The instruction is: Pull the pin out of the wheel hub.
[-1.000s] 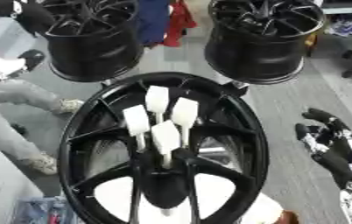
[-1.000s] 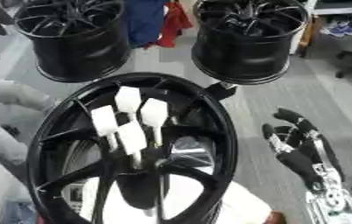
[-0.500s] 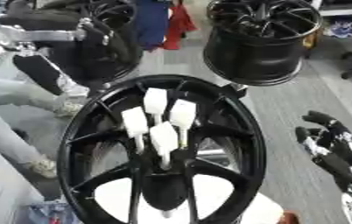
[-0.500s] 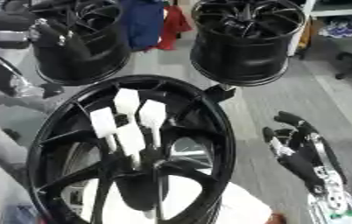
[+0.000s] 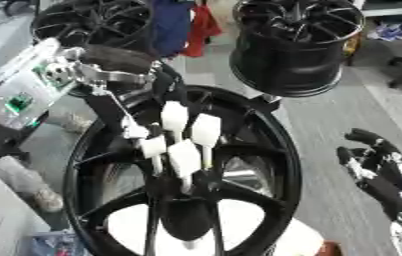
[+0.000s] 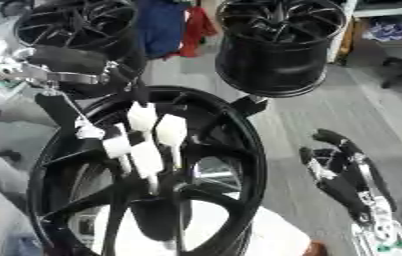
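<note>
Pins (image 5: 185, 156), four white ones, stand upright at the centre of the black wheel hub (image 5: 266, 150), which lies in the foreground; left robot hand (image 5: 134, 131) reaches in from upper left, fingertips beside the leftmost pin, grasp not discernible; right robot hand (image 6: 340, 172) idle at lower right, fingers relaxed, empty.

- A large glossy black spoked metal wheel hub (image 5: 274, 165) fills the lower middle of the view, face up and tilted a little, its round rim ringing dark spokes that run in toward a central boss.
- Four white pins with blocky cube-shaped heads (image 5: 185, 156) stand upright in a close cluster near the hub's centre, seated on thin white stems that go down among the spokes. Two heads sit higher and farther back, two lower and nearer, the heads nearly touching one another.
</note>
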Controlling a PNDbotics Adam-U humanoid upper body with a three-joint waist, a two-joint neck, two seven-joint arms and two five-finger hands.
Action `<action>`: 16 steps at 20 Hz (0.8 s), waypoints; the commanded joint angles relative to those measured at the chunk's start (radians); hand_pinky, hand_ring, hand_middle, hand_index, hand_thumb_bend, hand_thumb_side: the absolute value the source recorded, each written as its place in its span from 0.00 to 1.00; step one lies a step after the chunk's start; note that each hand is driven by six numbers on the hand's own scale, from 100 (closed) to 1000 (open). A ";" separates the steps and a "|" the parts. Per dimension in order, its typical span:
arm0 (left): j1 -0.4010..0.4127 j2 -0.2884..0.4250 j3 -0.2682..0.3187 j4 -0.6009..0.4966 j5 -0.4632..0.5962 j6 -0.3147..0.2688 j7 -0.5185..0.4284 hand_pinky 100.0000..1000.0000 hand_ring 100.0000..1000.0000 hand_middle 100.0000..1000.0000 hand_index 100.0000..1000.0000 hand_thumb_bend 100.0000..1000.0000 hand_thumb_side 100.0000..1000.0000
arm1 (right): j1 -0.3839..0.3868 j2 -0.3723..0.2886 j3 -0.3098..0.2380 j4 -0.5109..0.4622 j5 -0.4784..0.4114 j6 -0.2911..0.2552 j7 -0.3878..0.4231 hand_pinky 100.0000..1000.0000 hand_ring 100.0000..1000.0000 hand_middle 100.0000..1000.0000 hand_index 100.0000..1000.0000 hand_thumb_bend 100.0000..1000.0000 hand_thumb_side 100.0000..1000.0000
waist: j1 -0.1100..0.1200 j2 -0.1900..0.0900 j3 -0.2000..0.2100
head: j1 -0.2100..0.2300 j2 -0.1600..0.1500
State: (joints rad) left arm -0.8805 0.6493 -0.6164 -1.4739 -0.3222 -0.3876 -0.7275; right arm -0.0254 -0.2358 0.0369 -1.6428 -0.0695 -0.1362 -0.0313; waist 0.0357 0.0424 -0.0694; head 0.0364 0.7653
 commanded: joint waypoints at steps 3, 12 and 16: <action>-0.014 0.023 0.010 0.009 -0.032 -0.208 -0.180 0.58 0.67 0.73 0.79 0.15 0.25 | -0.008 -0.025 -0.005 -0.010 0.002 -0.001 -0.001 0.59 0.61 0.75 0.81 0.29 0.22 | 0.000 -0.013 0.000 | 0.001 0.005; 0.019 0.081 0.028 -0.031 -0.013 -0.201 -0.180 0.56 0.64 0.71 0.78 0.16 0.25 | -0.008 -0.026 -0.007 -0.010 0.002 -0.001 -0.003 0.59 0.61 0.75 0.81 0.29 0.22 | 0.000 -0.016 0.003 | -0.002 0.005; 0.052 0.111 0.032 -0.044 -0.010 -0.194 -0.180 0.55 0.64 0.72 0.78 0.16 0.24 | -0.007 -0.026 -0.008 -0.010 0.002 -0.001 -0.004 0.59 0.61 0.75 0.81 0.29 0.22 | 0.000 -0.016 0.006 | -0.005 0.005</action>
State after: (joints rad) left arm -0.8150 0.7235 -0.6054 -1.5014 -0.3407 -0.3963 -0.7188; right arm -0.0254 -0.2426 0.0367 -1.6426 -0.0694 -0.1367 -0.0322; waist 0.0372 0.0373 -0.0642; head 0.0343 0.7653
